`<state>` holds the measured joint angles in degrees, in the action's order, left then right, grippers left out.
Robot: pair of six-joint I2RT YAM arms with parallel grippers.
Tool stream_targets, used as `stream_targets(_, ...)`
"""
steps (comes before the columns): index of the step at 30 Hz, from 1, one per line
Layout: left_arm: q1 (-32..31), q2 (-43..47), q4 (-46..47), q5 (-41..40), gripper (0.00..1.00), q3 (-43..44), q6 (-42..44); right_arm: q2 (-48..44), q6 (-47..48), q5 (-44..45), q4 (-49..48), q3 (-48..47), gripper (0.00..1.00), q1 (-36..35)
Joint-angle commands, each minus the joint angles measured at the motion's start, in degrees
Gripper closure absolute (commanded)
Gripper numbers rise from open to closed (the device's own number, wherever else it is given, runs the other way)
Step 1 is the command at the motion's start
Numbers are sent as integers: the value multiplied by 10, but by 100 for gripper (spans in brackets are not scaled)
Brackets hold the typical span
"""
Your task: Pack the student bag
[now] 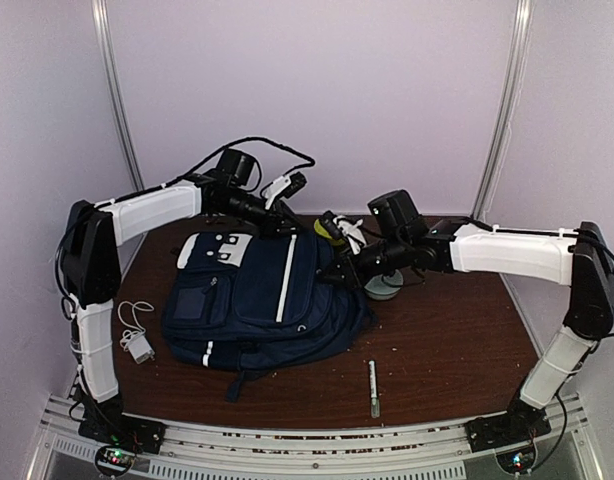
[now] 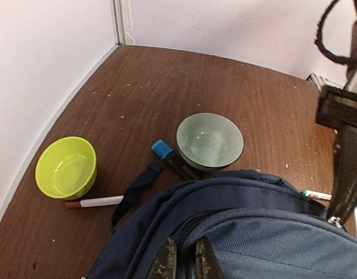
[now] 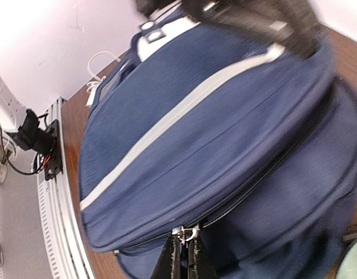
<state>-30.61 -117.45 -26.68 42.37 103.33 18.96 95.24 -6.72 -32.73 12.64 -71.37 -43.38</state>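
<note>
Plain pale lilac walls [image 1: 317,90] on three sides, thin grey metal posts [image 1: 116,100] standing in the back corners, dark brown wooden table [image 1: 447,340] with small pale crumbs scattered on it, slotted metal rail [image 1: 317,447] along its near edge, soft even light.

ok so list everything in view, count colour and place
student bag: 1, navy with white stripe, table centre
lime bowl: 1, yellow-green, behind bag
grey-green bowl: 1, pale, right of bag
blue-capped marker: 1, black, beside grey-green bowl
white marker: 1, red-brown cap, beside lime bowl
green-tipped marker: 1, white, front edge
charger: 1, white, left of bag
table: 1, dark brown
left gripper: 1, black, shut on bag top
right gripper: 1, black, shut on zip pull
</note>
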Motion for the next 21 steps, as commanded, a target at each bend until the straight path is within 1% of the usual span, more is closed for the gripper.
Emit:
stream_targets(1,53,45,101,-107,100,1,-38,-21,-22,-44,-8,26,100,-64)
stream_targets(4,54,49,108,-119,100,3,-39,-25,-38,-43,-25,46,100,-95)
stream_targets(8,55,50,116,-121,100,5,-39,-34,-57,-17,-47,66,100,-131)
stream_targets(12,55,54,139,-141,100,-6,-57,-6,-79,-2,-65,45,100,-165)
stream_targets(16,54,61,179,-154,100,-28,-91,21,-78,39,-58,11,100,-196)
stream_targets(19,44,66,218,-162,100,-51,-107,38,-77,110,-45,-15,100,-204)
stream_targets(21,43,71,262,-160,100,-75,-137,50,-97,208,-4,-50,100,-210)
